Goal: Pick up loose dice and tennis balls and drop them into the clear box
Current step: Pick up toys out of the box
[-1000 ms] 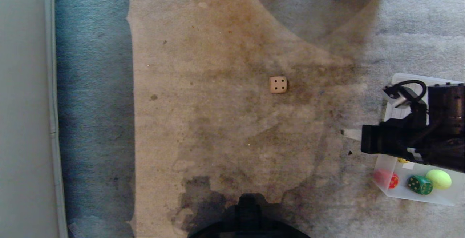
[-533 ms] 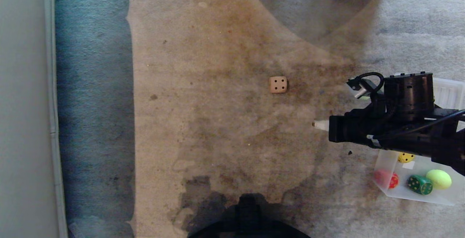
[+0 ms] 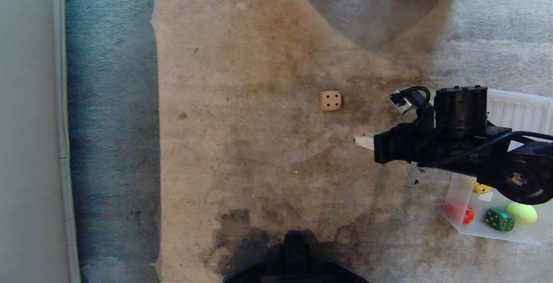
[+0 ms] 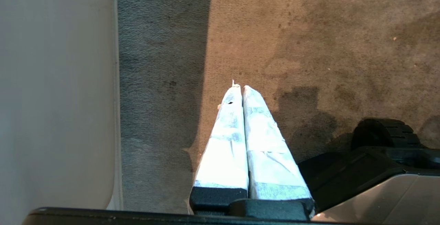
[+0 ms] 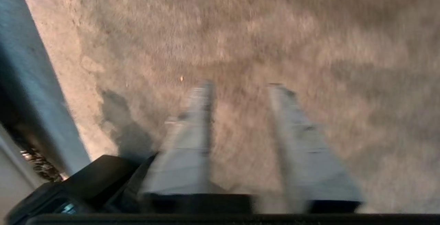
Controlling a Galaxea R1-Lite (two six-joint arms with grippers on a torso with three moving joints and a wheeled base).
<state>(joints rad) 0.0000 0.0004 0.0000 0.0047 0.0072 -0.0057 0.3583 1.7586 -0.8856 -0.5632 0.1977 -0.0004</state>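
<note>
One tan die (image 3: 331,100) near empty right hand (image 3: 360,141), apart.

Stained beige carpet (image 3: 259,153), blue-grey strip (image 3: 110,123) alongside, red die (image 3: 467,214), green die (image 3: 499,219).

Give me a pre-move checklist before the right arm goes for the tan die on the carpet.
1. Right gripper empty, fingers apart: ok.
2. Tan die lying free on the carpet, four pips up, nothing touching it: ok.
3. Gripper lined up over the die: not ok; in the head view it sits short of it, toward the clear box.
4. Clear box open, with room left: ok.
5. Left gripper shut, parked out of the way: ok.
6. Any tennis ball loose outside the box: cannot tell beyond this view.
</note>
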